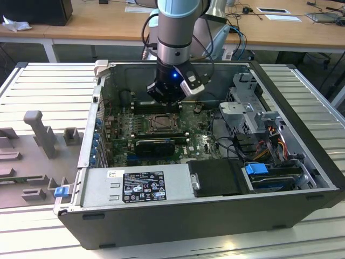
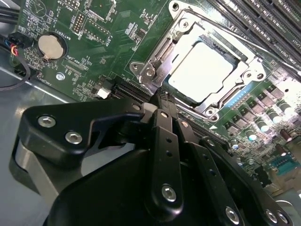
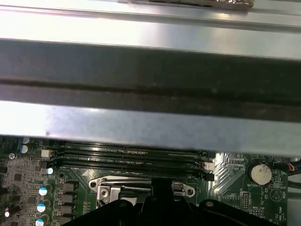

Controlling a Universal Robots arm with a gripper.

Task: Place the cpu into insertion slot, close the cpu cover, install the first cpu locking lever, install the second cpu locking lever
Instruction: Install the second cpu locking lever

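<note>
From my console I count one open computer case (image 1: 302, 178), holding one green motherboard (image 2: 113, 28). On it sit one cpu (image 2: 200, 70) under one cpu cover (image 2: 162, 56) and one coin cell battery (image 2: 50, 46), out toward nine o'clock of the chip in the second wrist view. One arm reaches in, ending in one gripper (image 2: 157, 106). One blue clip (image 1: 61, 191) lies outside the case.

A robotics lab or workshop is suggested. An opened computer case (image 1: 302, 129) is laid on a ribbed aluminium work table (image 1: 48, 86), with grey fixtures (image 1: 40, 132) alongside. Wooden desks (image 1: 108, 24) are seen behind.
</note>
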